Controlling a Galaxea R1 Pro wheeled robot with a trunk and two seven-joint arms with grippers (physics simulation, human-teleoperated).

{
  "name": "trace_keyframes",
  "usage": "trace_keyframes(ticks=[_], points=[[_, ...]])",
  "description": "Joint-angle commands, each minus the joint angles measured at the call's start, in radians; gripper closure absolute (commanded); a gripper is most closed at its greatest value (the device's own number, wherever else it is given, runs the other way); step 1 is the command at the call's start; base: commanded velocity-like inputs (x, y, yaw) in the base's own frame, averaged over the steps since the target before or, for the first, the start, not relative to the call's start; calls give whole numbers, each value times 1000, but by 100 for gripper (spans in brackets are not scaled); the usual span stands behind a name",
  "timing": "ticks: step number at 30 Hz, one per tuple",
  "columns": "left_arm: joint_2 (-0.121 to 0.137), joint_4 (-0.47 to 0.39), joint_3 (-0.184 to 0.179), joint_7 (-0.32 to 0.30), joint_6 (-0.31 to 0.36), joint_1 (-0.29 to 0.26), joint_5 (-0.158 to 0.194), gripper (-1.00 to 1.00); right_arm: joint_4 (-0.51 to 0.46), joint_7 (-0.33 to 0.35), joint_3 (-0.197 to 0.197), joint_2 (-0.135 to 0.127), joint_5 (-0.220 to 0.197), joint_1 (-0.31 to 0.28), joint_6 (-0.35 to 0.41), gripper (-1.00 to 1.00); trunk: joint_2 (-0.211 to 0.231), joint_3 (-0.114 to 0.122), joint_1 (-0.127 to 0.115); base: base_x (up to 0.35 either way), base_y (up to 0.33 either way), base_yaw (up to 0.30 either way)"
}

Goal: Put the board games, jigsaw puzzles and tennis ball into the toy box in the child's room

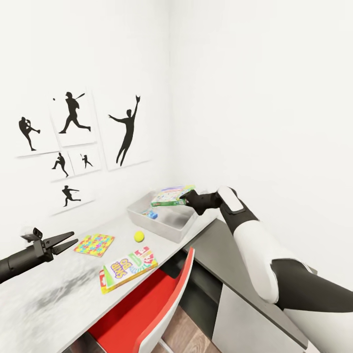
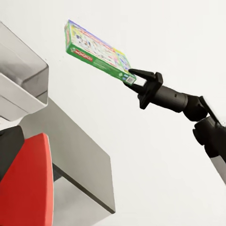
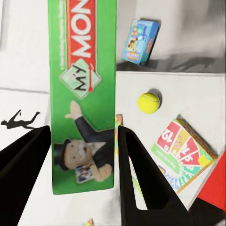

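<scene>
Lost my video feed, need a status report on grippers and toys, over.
Right gripper shut on green board game, above toy box. Left gripper open, idle. Tennis ball, puzzle, second game on table. Nothing blocking.

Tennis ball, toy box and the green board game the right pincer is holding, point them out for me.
tennis ball [image 1: 139, 236], head view, middle of the ball
toy box [image 1: 158, 228], head view, its near outer wall
green board game [image 2: 96, 52], left wrist view, centre of the box's broad face
</scene>
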Motion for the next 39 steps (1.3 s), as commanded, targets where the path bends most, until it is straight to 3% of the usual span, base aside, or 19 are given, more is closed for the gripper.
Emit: trace_keyframes(ticks=[1, 9, 17, 24, 39], points=[[0, 0, 0, -4, 11, 0, -1, -100, 23, -9, -17, 1, -17, 0, 0, 100, -2, -1, 1, 7, 0, 0], [-1, 1, 0, -3, 11, 0, -1, -100, 90, -7, -43, 0, -15, 6, -2, 100, -2, -1, 1, 2, 0, 0], [-1, 1, -1, -3, 11, 0, -1, -100, 93, -6, -45, 0, -15, 8, -7, 100, -2, -1, 1, 103, 30, 0], [-2, 1, -1, -1, 10, 0, -1, -100, 94, -5, -44, -1, -15, 9, -66, 100, -2, -1, 1, 105, 8, 0], [-3, 1, -1, 0, 9, 1, -1, -100, 94, -3, -39, 0, -8, 10, -71, 100, -2, -1, 1, 46, -28, 0]])
